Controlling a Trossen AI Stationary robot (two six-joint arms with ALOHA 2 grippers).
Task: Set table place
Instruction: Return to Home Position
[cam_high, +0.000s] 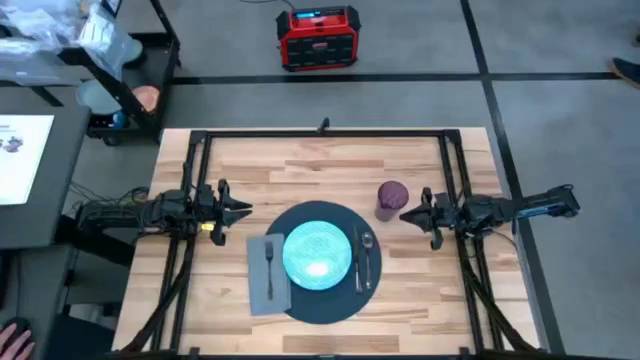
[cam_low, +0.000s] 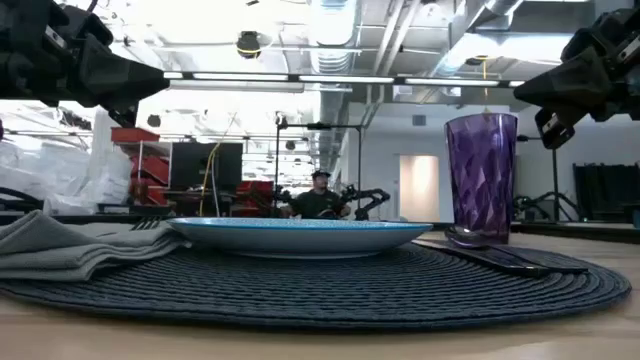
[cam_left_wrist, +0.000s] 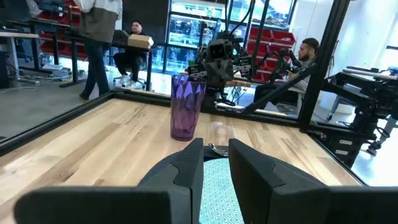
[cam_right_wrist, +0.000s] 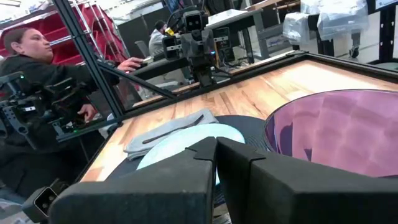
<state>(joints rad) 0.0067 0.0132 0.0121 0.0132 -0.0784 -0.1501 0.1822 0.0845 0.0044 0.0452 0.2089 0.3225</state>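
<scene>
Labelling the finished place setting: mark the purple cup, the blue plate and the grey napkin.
purple cup (cam_high: 392, 197), high view, its open top.
blue plate (cam_high: 317, 256), high view, its bare centre.
grey napkin (cam_high: 257, 288), high view, bare cloth near its left edge.

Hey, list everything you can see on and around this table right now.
Table: one, light wood, black frame, centre.
Mat: one, dark navy, middle of table.
Plate: one, light blue, on mat.
Napkin: one, grey, left of plate, overlapping mat edge.
Fork: one, dark, on napkin.
Spoon: one, silver, on mat right of plate.
Cup: one, purple, upright, off mat, far right.
Box: one, red, floor beyond table.
People: several, in room beyond table.
Left gripper: black, raised left of mat, open.
Right gripper: black, raised beside cup, shut.
</scene>
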